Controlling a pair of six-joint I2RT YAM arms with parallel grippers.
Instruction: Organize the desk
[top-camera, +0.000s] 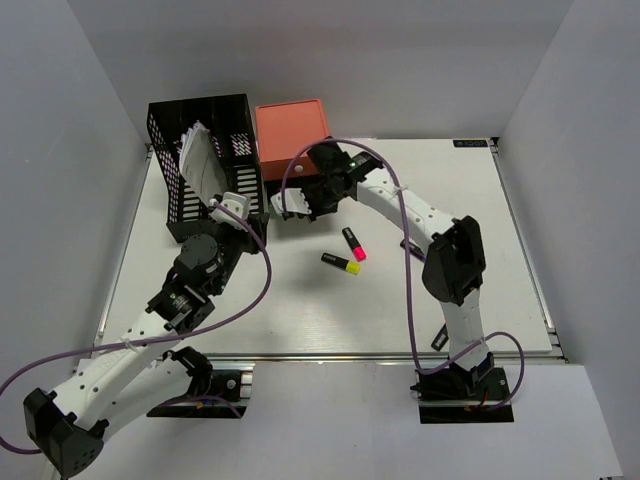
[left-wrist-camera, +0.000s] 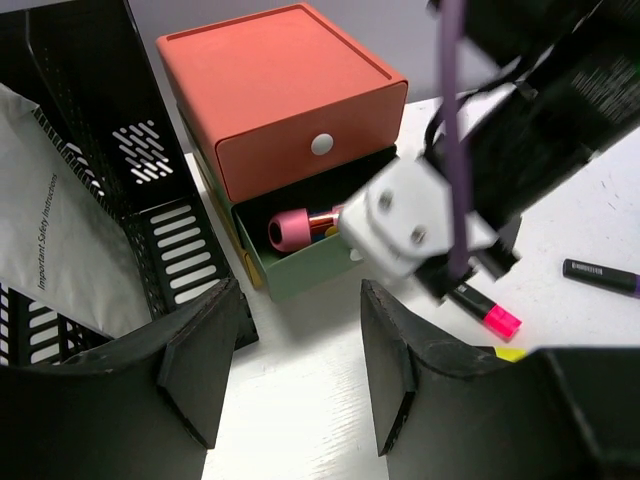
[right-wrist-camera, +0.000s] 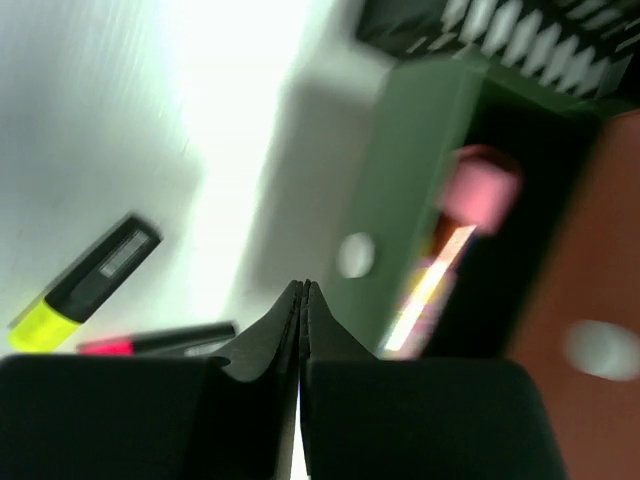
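Left jaws gape empty, right jaws pressed together; four highlighters lie on desk.

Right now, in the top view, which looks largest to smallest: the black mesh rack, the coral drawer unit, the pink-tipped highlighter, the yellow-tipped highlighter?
1. black mesh rack
2. coral drawer unit
3. pink-tipped highlighter and yellow-tipped highlighter: they look alike in size, so I do not rank them.
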